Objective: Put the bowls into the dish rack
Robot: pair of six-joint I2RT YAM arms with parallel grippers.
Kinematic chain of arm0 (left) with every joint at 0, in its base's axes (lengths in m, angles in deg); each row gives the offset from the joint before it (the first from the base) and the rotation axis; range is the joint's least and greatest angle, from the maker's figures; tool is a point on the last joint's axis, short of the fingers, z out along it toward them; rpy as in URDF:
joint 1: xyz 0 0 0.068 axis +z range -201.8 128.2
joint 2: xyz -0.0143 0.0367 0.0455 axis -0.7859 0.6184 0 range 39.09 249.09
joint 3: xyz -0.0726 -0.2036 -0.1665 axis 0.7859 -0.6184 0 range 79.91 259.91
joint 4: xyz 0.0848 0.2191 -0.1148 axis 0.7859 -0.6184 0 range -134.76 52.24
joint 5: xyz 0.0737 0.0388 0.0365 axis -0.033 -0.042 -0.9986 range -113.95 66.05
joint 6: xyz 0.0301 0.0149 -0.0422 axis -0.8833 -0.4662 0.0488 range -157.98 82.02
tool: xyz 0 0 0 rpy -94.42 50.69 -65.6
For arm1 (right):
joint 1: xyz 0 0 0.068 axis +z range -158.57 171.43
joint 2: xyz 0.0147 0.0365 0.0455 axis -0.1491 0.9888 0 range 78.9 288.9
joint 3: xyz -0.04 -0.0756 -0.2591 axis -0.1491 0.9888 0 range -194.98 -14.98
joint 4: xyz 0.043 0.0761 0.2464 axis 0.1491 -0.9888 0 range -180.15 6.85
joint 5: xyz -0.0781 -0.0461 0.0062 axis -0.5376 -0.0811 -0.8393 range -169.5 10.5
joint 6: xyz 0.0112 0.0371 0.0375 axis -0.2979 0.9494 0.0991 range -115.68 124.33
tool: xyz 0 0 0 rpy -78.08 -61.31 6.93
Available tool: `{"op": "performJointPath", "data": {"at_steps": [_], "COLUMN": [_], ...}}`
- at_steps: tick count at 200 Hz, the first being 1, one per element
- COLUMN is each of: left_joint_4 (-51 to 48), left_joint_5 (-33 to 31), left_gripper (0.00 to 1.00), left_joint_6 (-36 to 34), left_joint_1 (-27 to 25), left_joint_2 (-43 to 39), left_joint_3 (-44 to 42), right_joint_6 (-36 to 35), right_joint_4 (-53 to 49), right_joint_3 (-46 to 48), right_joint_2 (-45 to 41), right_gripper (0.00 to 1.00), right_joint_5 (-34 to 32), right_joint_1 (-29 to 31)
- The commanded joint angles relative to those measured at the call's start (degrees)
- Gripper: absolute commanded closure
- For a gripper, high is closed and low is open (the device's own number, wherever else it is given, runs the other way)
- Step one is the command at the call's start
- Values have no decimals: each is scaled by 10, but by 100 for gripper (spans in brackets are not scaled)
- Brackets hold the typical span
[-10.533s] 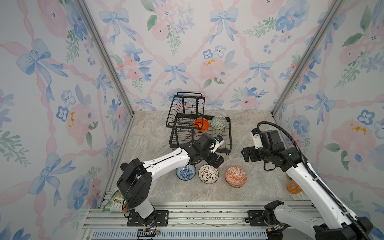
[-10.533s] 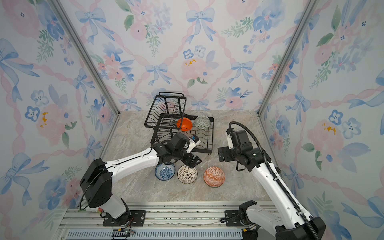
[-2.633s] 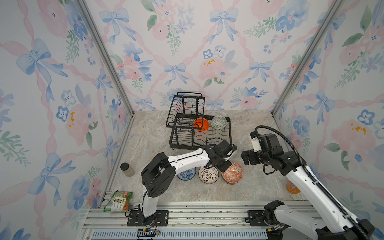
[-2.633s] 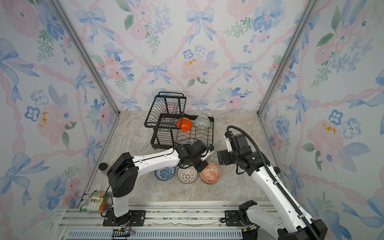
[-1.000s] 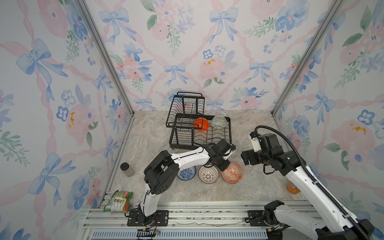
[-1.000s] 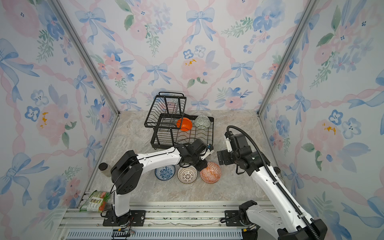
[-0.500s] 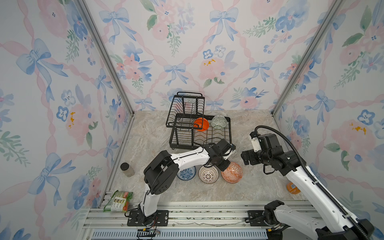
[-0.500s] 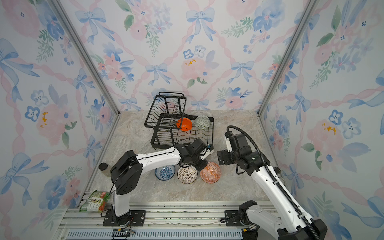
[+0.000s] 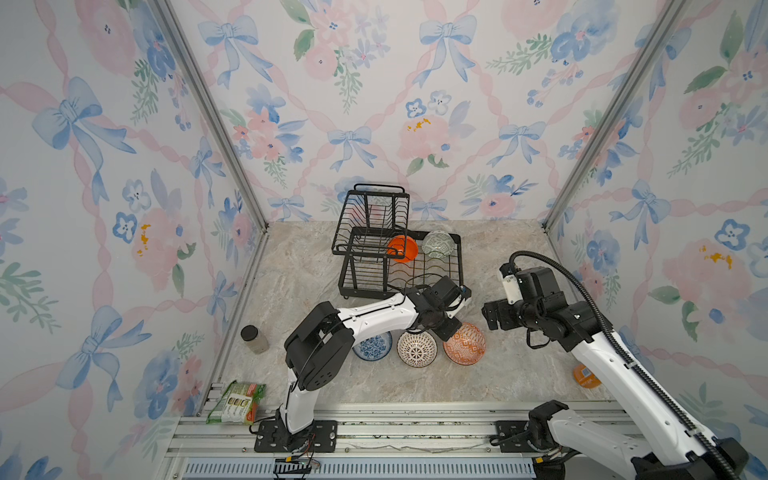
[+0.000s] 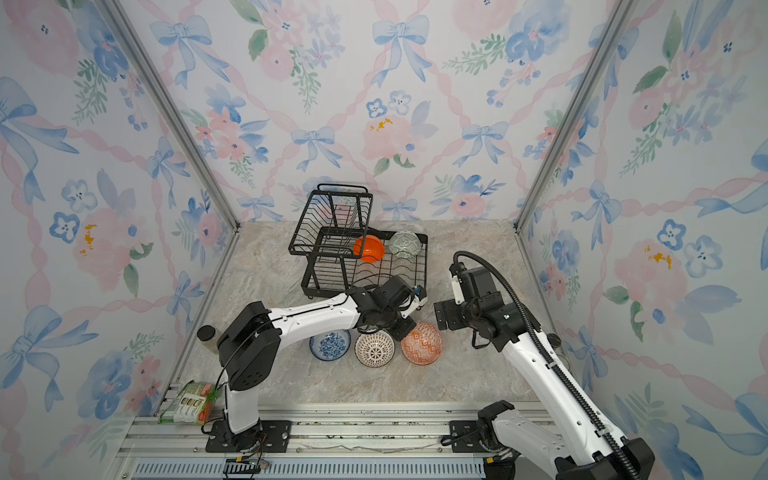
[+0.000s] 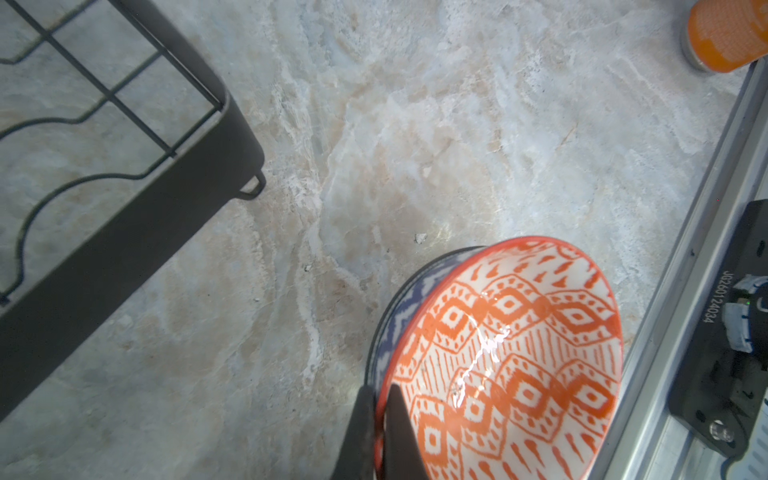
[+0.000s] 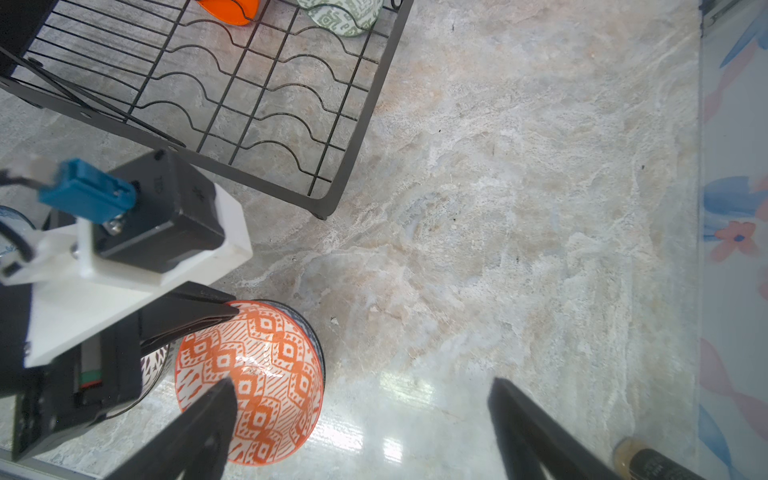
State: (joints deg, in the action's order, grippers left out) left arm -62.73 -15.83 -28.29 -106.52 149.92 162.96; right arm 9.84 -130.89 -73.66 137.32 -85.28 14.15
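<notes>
Left claw [image 11: 376, 388] now clenched on rim of orange-white bowl [image 11: 511, 357], grip tightened within the last second. Bowl tilted at claw tips, on another bowl, shifted slightly toward rack; dish rack [image 11: 124, 249] just beyond claw. Right claw [image 12: 362, 384] stays spread wide, empty, bowl just beside it.

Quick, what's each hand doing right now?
Left hand: closed on the rim of the orange-white patterned bowl.
Right hand: open, holding nothing.
</notes>
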Motion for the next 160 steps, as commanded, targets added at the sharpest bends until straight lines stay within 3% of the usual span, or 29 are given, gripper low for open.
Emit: {"op": "performJointPath", "data": {"at_steps": [1,95,160], "left_joint_4": [5,6,6], "left_joint_5": [0,-8,-69], "left_gripper": [100,100,100], "left_joint_6": [3,2,-11], "left_joint_1": [2,2,20], "left_joint_2": [-31,-65,-111], "left_joint_3": [-3,2,9], "right_joint_6": [-5,-5,-1], "right_joint_4": [4,2,-12], "right_joint_3": [6,3,-40], "right_joint_2": [-1,-6,-40], "right_gripper": [3,3,3], "right_joint_5": [1,-1,72], "right_joint_1": [7,7,-15]}}
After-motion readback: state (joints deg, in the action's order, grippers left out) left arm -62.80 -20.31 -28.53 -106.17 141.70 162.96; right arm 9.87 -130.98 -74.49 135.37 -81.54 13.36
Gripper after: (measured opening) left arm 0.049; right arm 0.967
